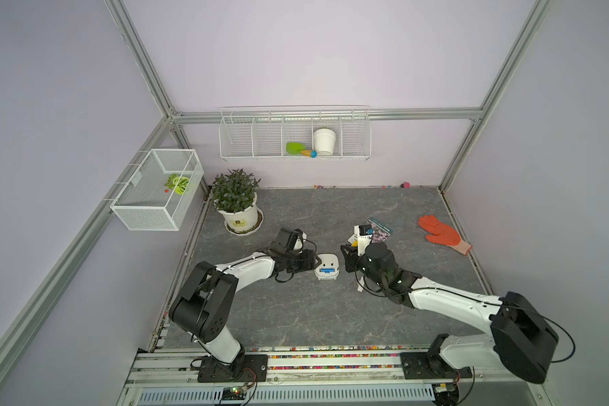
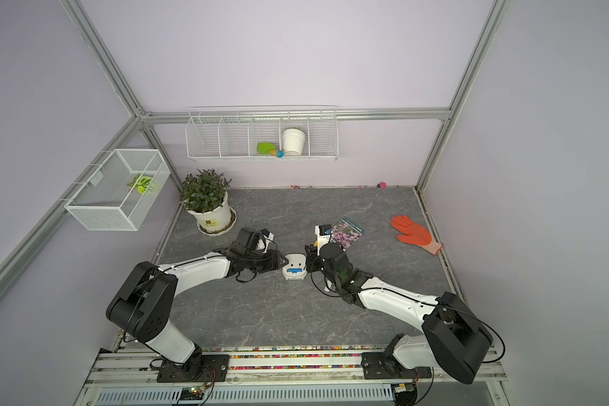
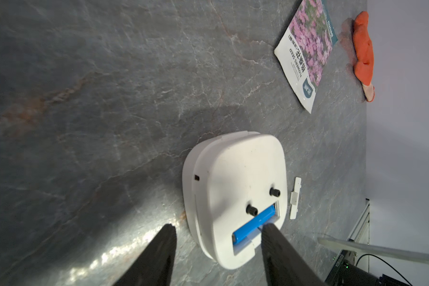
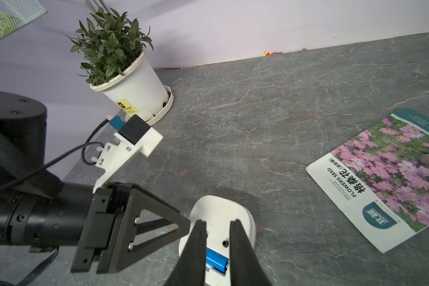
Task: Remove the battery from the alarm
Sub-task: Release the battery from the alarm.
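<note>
Black fingers (image 3: 278,247) of the left claw (image 3: 219,225) fill the foreground of the left wrist view, spread apart and gripping nothing. One tip sits at the blue battery (image 3: 254,226), though I cannot tell whether it touches. The other stands off the alarm (image 3: 243,168), over the grey marbled surface (image 3: 109,99). In both top views the alarm lies face down at mid-frame, between the two claws. The battery lies in the open slot in its plain white back, beside two black knobs (image 3: 252,210). A small white plastic strip (image 3: 295,198) lies just beside the alarm.

The right claw (image 4: 218,221) hovers over the alarm's back with its jaws a narrow slot apart and nothing between them; the battery shows below the gap.

Right of centre in the top views lies a seed packet (image 4: 394,178) printed with pink flowers, "FLOWERS SEED" and Chinese characters; its teal badge is too small to read. An orange glove (image 1: 440,232) lies further right. At left of centre stands a potted plant (image 4: 109,44), its white pot (image 4: 144,84) bearing a yellow label (image 4: 127,107) whose print is illegible
</note>
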Available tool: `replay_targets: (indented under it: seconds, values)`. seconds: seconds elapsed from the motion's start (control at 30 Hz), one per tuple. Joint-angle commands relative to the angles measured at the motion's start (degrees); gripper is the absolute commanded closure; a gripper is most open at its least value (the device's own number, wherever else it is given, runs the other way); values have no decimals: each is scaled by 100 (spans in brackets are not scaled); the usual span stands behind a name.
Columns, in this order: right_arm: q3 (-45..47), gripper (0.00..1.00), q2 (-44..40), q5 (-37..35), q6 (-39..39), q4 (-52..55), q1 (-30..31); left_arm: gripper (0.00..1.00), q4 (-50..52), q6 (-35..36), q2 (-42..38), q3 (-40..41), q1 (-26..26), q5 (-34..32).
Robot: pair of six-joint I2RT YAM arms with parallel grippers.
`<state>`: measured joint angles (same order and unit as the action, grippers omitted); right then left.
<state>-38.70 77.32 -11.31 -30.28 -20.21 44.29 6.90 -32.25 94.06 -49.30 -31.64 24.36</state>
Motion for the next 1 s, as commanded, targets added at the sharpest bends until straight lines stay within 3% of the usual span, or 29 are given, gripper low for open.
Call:
replay_targets:
  seconds: [0.0,0.97]
  values:
    - [-177,100,155,-142,-99,-333,39,42,117,113,54,-14,-36,69]
    - [-458,100,800,-537,138,-45,229,58,378,179,213,-22,-166,-37]
